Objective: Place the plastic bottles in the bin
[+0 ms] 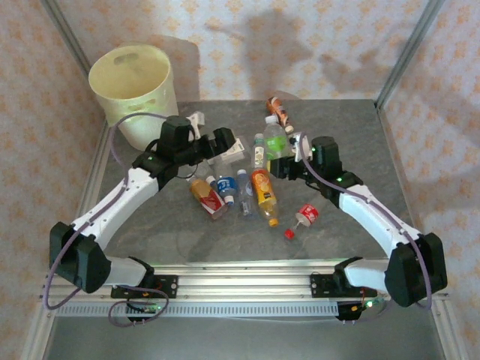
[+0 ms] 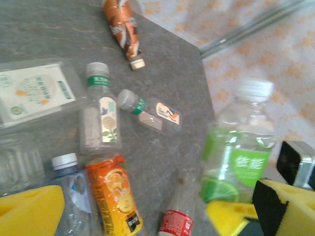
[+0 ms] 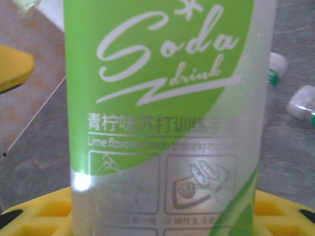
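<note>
Right end effector (image 1: 288,160) is clamped on a green-labelled soda bottle (image 1: 274,139), held upright near the middle of the desk (image 1: 352,127). Left end effector (image 1: 234,147) is spread apart, empty. Other bottles (image 1: 262,193) lie toward six o'clock. The bin (image 1: 146,112) stands at ten o'clock. Transport is judged in hand; next, a handover to the left end effector is called for.

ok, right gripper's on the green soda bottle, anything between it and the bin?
Yes: the left arm. Its open left gripper and wrist lie on the straight line from the green soda bottle, held by the right gripper, to the bin. A direct low sweep would likely hit it; hand the bottle to the left gripper.
</note>
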Controlling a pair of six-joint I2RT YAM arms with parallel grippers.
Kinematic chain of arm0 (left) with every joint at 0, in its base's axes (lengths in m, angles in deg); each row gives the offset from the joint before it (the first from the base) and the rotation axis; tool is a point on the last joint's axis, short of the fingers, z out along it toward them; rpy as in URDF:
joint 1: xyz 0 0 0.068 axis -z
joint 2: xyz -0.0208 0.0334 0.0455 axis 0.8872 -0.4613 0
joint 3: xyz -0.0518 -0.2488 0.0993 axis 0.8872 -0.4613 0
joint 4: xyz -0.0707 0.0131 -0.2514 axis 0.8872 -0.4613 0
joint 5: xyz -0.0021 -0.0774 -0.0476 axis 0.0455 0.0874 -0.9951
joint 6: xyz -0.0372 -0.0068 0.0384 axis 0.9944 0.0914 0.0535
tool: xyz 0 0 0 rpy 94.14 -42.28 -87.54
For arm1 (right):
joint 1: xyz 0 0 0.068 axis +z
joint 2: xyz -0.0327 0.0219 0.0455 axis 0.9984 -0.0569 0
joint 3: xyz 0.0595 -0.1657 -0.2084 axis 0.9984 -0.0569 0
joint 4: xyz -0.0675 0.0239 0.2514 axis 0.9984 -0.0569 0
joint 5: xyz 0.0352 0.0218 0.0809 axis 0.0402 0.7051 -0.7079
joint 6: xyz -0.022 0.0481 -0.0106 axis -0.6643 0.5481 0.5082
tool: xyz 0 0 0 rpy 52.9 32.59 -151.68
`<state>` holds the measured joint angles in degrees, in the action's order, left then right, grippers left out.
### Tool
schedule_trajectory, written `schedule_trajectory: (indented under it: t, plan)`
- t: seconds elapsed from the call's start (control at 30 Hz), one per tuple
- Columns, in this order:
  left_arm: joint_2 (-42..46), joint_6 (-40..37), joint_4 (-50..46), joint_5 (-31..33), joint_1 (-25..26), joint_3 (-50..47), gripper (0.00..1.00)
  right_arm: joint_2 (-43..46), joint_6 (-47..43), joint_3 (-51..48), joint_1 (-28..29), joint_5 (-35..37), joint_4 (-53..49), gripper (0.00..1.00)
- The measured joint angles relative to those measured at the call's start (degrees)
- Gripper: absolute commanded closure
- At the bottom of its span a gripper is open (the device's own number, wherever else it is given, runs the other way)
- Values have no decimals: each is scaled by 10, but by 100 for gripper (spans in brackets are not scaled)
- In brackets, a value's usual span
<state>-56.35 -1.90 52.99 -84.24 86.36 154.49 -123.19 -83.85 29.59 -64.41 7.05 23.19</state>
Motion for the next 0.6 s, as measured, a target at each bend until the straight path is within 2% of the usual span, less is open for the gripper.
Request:
schedule_trajectory:
  t: [0.23,0.6]
  plan:
    - [-42,-28,-11,3,44,51,0,-57,0,36,61,-4,4,62]
    - [-79,-23,-27,7,61,60,7,-73,0,56,86,-22,10,58]
